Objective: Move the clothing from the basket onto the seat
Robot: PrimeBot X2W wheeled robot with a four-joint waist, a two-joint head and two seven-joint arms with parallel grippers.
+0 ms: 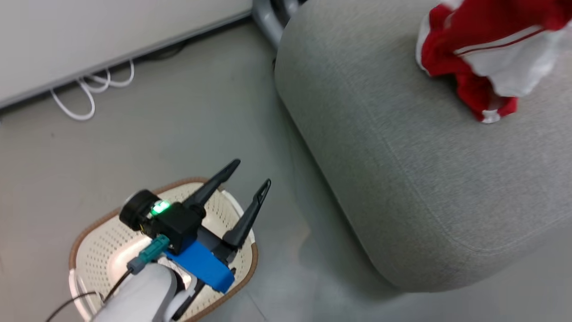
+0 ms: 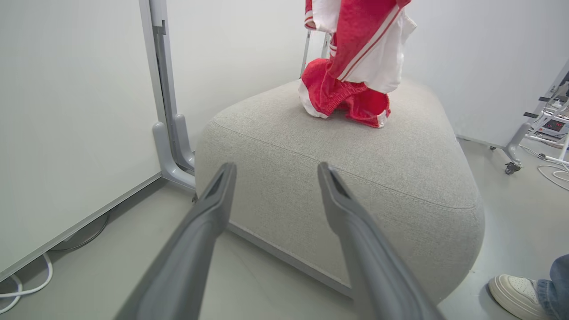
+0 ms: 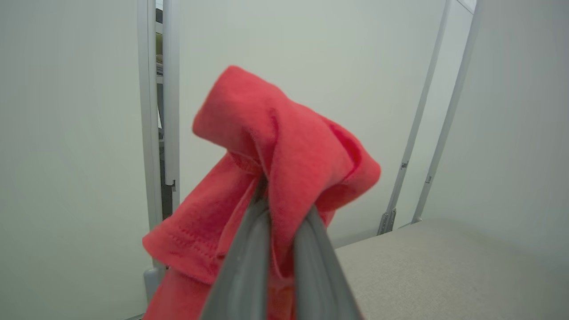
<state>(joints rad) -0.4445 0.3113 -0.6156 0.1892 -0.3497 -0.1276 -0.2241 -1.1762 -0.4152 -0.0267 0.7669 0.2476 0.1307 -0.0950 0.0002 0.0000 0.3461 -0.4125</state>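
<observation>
our left gripper (image 1: 252, 172) hangs over the one basket (image 1: 103, 250), its two fingers spread. our right gripper (image 3: 284, 202) pinches a fold of the one bundle of red-and-white clothing (image 1: 482, 49), whose lower end pools on the single grey seat (image 1: 402, 156). pale grey floor (image 1: 134, 134), white wall panels (image 1: 89, 36), one looped white cable (image 1: 89, 89).

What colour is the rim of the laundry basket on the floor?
The basket rim is brown, its body cream; clearest in the head view.
</observation>
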